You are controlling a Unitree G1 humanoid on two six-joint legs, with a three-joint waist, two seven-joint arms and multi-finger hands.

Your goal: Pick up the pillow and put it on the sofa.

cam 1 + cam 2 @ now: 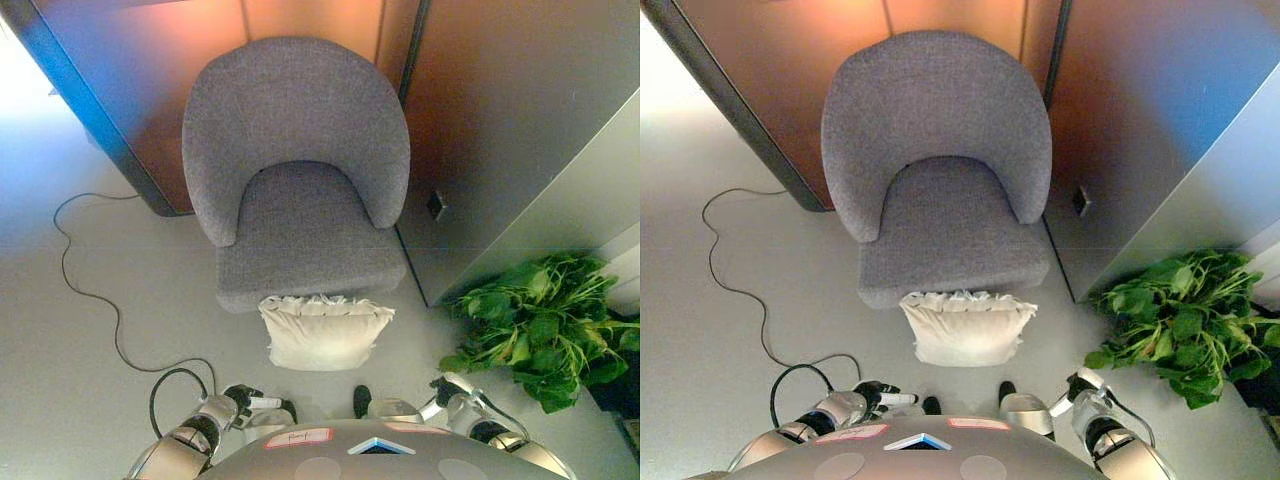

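On the floor against the sofa [300, 170], the pillow [325, 333] should be gripped at both sides. Both hands' fingers are fully spread: left hand [245, 402], right hand [452, 392].

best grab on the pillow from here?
Take the pillow by its two short side edges, one hand each, coming down from the near side. It stands on edge on the floor, wide side facing the robot, against the front of the grey sofa. Left hand and right hand hang low, apart from it.
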